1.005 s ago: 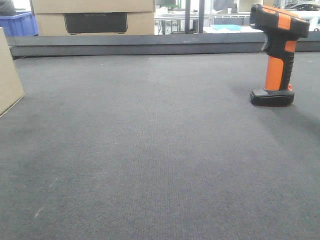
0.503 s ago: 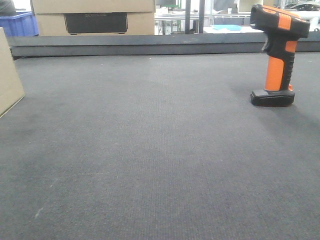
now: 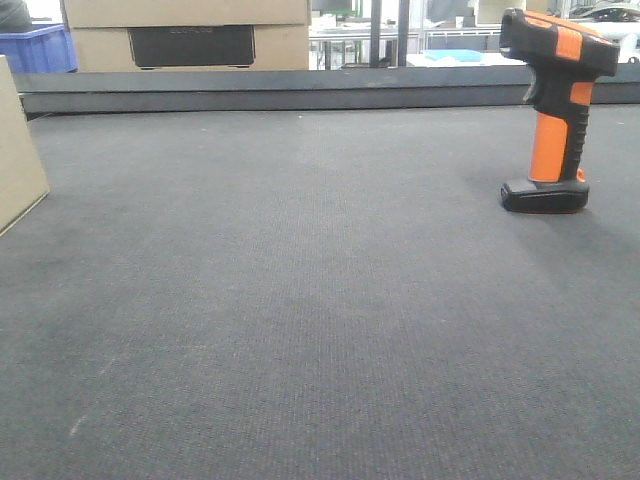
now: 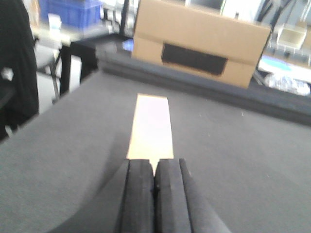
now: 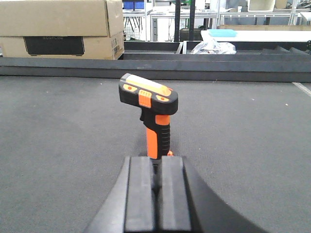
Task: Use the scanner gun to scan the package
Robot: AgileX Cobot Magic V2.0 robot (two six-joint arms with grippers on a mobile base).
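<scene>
The scanner gun (image 3: 550,110) stands upright on its black foot at the right of the dark mat, its black-and-orange head pointing left. In the right wrist view the scanner gun (image 5: 154,109) is straight ahead of my right gripper (image 5: 156,162), which is shut and empty, just short of the foot. The package (image 3: 18,150), plain tan cardboard, is cut off by the left edge of the front view. My left gripper (image 4: 154,165) is shut with nothing in it, and the package (image 4: 150,124) shows as a pale tan strip directly beyond its tips. Neither gripper appears in the front view.
A cardboard box with a black rectangle (image 3: 190,35) sits behind a raised dark rail (image 3: 300,92) along the mat's far edge. A blue crate (image 3: 38,48) is at the back left. A dark-clothed figure (image 4: 19,63) stands off the mat's left edge.
</scene>
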